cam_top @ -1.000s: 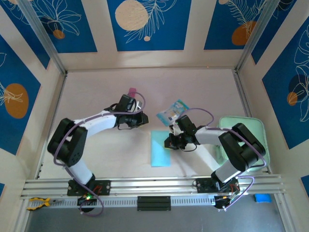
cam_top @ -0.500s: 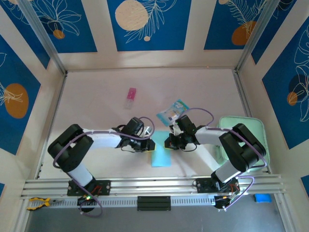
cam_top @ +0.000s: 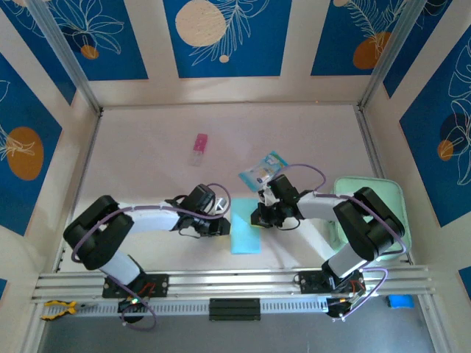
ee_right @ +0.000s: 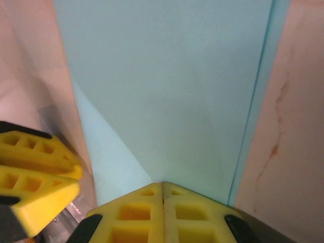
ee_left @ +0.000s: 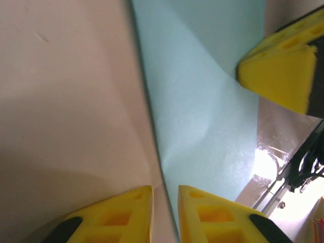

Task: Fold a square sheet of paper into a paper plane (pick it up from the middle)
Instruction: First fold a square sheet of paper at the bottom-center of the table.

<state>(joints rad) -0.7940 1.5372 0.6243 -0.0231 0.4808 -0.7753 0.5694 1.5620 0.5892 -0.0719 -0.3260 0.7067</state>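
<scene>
We are cataloguing, on the table (cam_top: 147, 169): one small pink item (cam_top: 199, 149) lying towards the back; one teal-and-clear printed packet (cam_top: 263, 170) lying mid-table; one mint-green tray (cam_top: 390, 193) sitting at the right edge.

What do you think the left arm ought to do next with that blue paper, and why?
Probably close the left gripper on the left edge of the blue paper and lift it slightly. Its jaws stand a little apart astride that edge, while the right gripper, shut, rests on the paper as if pinning it, so a fold seems next.
</scene>
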